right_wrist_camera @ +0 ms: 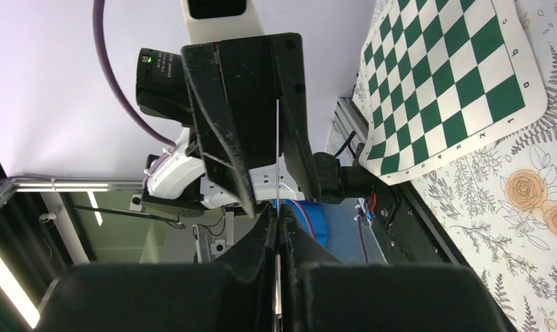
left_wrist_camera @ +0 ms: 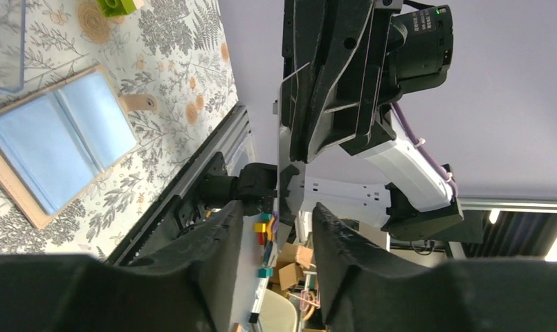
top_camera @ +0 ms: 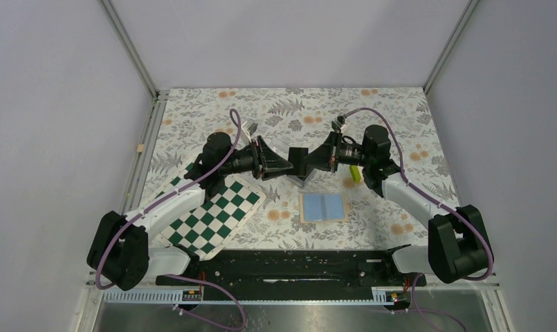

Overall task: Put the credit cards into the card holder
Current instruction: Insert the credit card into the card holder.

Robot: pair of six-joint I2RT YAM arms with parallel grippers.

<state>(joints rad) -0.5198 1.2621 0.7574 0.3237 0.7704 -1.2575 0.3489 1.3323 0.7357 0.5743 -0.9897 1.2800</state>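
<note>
A credit card (top_camera: 299, 160) is held in mid-air, pinched edge-on by the closed right pincer (right_wrist_camera: 277, 214). The left pincer (left_wrist_camera: 277, 211) is partly open, its fingers flanking the card's other end. Just nearer, the card holder (top_camera: 324, 206) lies unfolded on the desk (top_camera: 400, 117), blue lining up.

One card (top_camera: 298, 158), one card holder (top_camera: 324, 206), one board (top_camera: 216, 214), one block (top_camera: 355, 173)

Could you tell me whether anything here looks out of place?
Only the chequered board at near left: it lies diagonal, while the card holder lies square, open and flat.
</note>
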